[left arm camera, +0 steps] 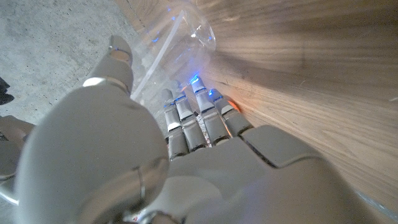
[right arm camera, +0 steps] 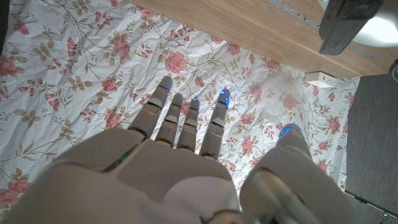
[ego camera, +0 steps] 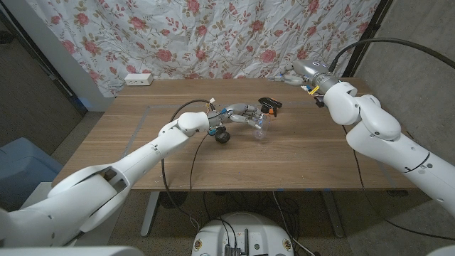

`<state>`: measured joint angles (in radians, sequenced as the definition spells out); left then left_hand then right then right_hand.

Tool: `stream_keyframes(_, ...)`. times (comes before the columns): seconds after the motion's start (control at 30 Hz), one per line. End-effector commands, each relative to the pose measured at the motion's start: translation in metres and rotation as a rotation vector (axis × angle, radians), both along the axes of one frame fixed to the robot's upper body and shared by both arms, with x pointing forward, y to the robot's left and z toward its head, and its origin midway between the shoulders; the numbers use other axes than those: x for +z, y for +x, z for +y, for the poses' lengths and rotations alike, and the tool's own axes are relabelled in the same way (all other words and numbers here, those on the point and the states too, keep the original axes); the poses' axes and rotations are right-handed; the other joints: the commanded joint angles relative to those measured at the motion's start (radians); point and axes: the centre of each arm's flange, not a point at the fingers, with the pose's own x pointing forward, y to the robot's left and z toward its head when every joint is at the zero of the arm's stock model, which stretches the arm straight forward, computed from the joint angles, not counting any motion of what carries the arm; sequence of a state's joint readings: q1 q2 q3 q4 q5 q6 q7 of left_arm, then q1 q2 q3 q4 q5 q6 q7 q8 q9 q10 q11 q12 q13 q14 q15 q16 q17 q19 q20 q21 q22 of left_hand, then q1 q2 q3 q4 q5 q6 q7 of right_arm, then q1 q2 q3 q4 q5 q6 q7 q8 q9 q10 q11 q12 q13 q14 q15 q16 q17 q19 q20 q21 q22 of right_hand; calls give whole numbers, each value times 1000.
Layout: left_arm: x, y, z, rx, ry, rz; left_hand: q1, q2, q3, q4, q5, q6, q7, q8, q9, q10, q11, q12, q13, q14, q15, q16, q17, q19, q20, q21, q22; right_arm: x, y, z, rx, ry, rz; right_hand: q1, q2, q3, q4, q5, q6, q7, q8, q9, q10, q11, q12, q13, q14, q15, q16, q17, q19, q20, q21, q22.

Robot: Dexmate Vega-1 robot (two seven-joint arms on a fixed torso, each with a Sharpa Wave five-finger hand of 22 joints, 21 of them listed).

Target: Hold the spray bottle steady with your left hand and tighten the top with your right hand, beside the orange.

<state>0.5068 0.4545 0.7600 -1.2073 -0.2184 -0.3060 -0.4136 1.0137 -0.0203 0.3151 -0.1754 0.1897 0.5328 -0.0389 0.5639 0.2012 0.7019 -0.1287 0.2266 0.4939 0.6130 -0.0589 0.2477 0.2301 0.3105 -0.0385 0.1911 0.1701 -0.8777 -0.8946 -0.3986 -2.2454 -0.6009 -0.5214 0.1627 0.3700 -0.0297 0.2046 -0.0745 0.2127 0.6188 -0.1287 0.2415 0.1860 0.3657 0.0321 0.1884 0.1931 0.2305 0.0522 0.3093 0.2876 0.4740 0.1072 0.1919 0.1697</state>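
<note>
The left hand [ego camera: 245, 114] wraps its fingers around the clear spray bottle [ego camera: 261, 126] at frame centre; the right hand [ego camera: 293, 75], upper right, hangs spread and empty. It should descend squarely onto the black top [ego camera: 269, 104].

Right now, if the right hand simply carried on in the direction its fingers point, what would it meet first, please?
Probably the flowered curtain behind the table: the right hand has its fingers spread straight at it with nothing between, though how far off it hangs is unclear.
</note>
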Motion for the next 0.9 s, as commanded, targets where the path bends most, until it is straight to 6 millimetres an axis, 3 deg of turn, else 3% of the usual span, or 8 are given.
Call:
stream_keyframes(0.03,-12,-3,4,37,-85,-6,-57,103,11,10,9,46,-20,244,3,5,-26,-9,-2,-6,-124,0,3,-5,-6,-3,2,-8,8,-11,54,110,6,7,15,1,-12,-5,-33,1,-18,2,-12,-1,0,3,-9,6,-7,-2,-13,-1,-3,3)
stream_keyframes(0.33,-23,-6,6,58,-140,3,-56,98,8,8,8,46,-25,240,1,0,-32,-12,-7,-15,-130,-3,2,-14,-7,-5,2,-21,17,-22,131,229,1,-5,23,-3,-17,-11,-145,-6,-64,1,-22,0,4,2,-46,34,-32,-9,-41,-4,-9,1)
stream_keyframes(0.9,-33,-8,13,93,-186,0,-58,86,-3,8,7,35,-54,223,-4,-38,-66,-26,-25,-60,-155,-19,0,-65,-6,-12,2,-41,32,-40,260,447,19,-29,43,-6,-9,-14,-205,8,-68,-2,-55,3,-2,0,-82,39,-52,-12,-67,-23,-12,-1)
